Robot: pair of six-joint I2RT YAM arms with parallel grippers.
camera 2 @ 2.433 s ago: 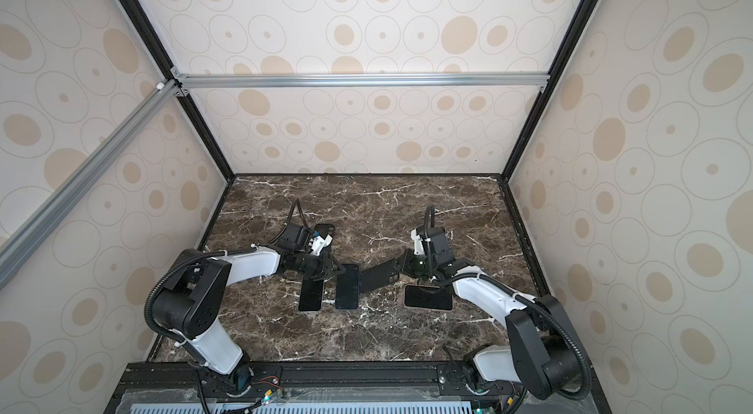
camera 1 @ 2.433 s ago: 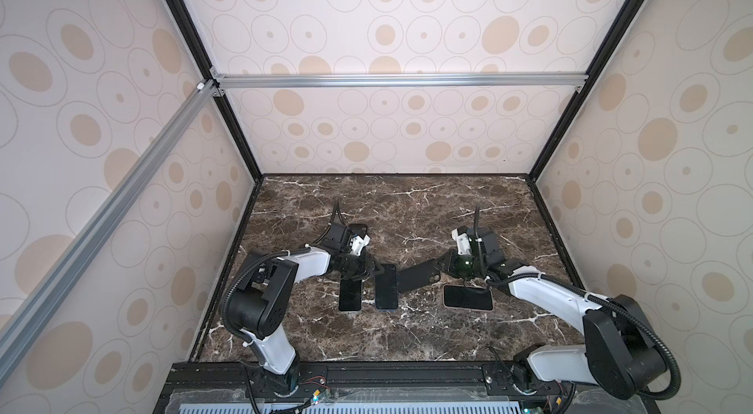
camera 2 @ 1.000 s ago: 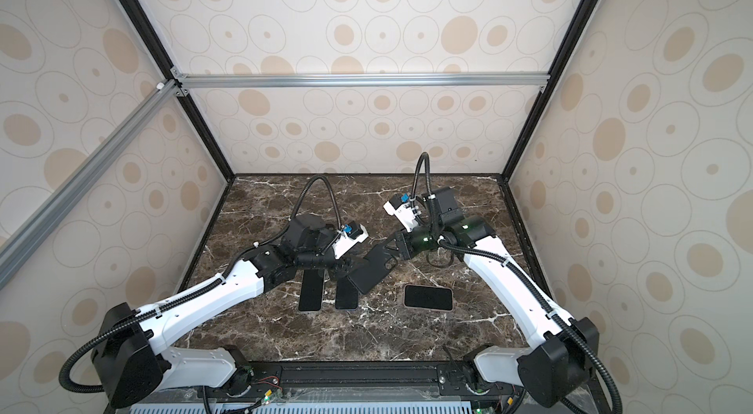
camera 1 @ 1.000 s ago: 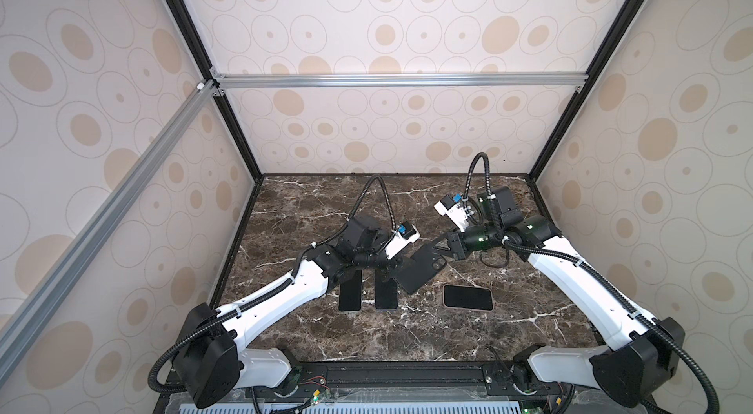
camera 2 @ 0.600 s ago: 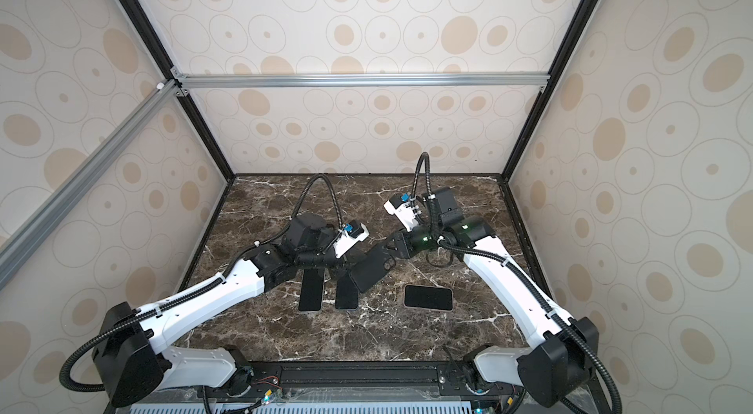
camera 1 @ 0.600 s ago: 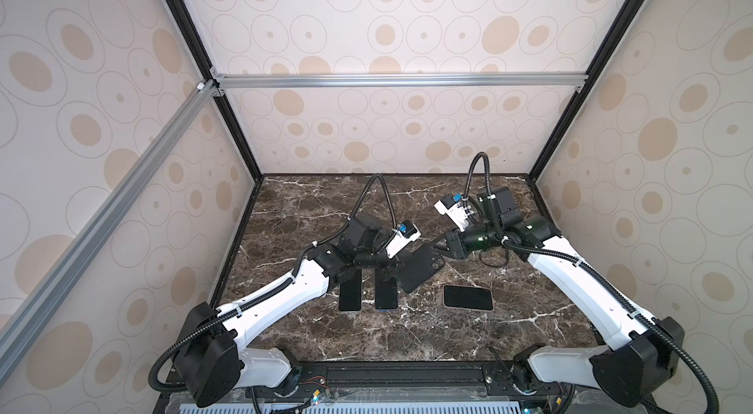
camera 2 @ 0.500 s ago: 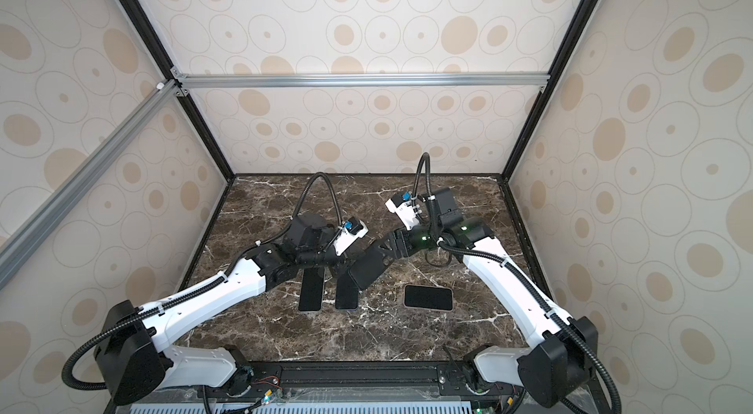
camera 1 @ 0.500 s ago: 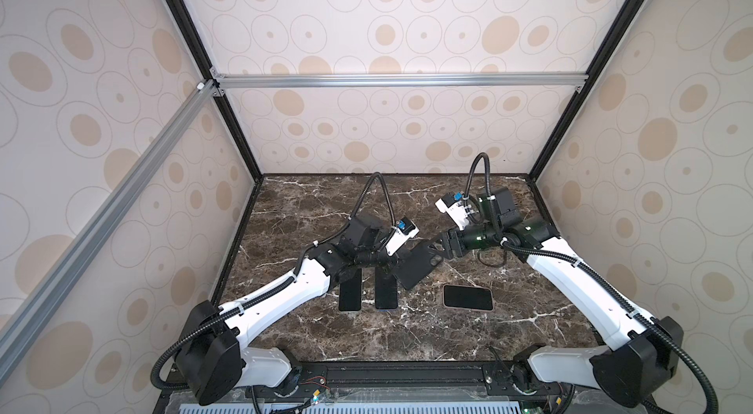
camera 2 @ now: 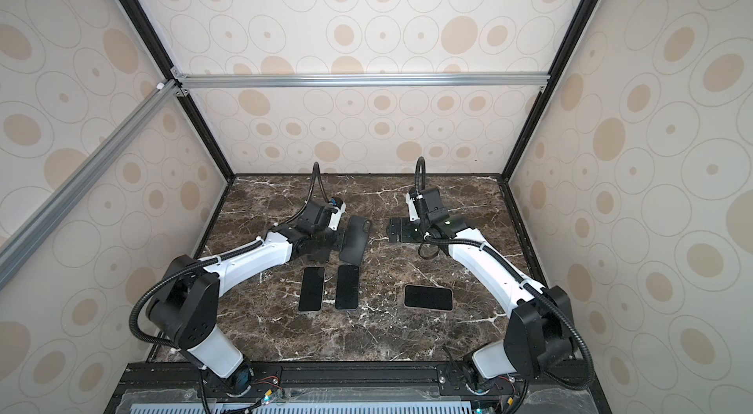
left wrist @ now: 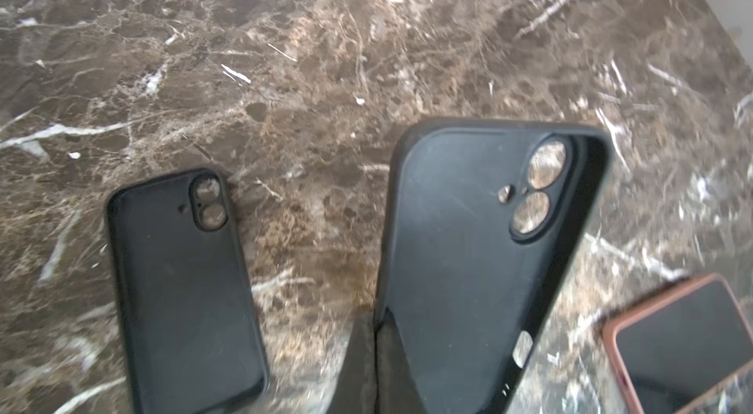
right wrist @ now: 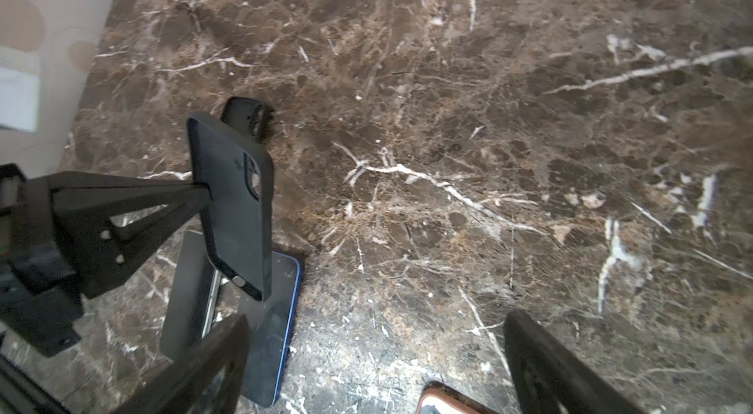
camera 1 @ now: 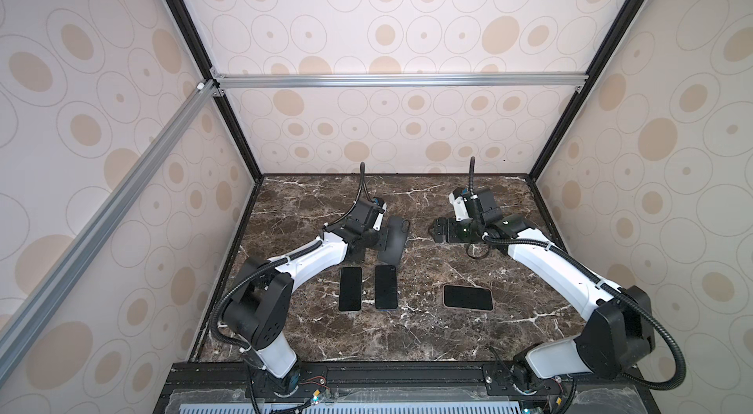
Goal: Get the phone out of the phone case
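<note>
while the left gripper [camera 1: 382,239] is clamped shut on one long edge of the empty case [camera 1: 395,243], it holds the case tilted above the tabletop [camera 1: 428,334]. the case's long axis runs away from the robot, with the camera cut-out at the far end. marble shows through that cut-out, so no phone sits inside. two phones [camera 1: 350,289] lie side by side nearer the robot, and a third phone [camera 1: 467,298] lies further right. the right gripper [camera 1: 438,230] is spread wide and empty, to the right of the case and apart from it. a second case [left wrist: 183,289] lies flat just beside the left gripper, so setting down likely falls to that arm.
</note>
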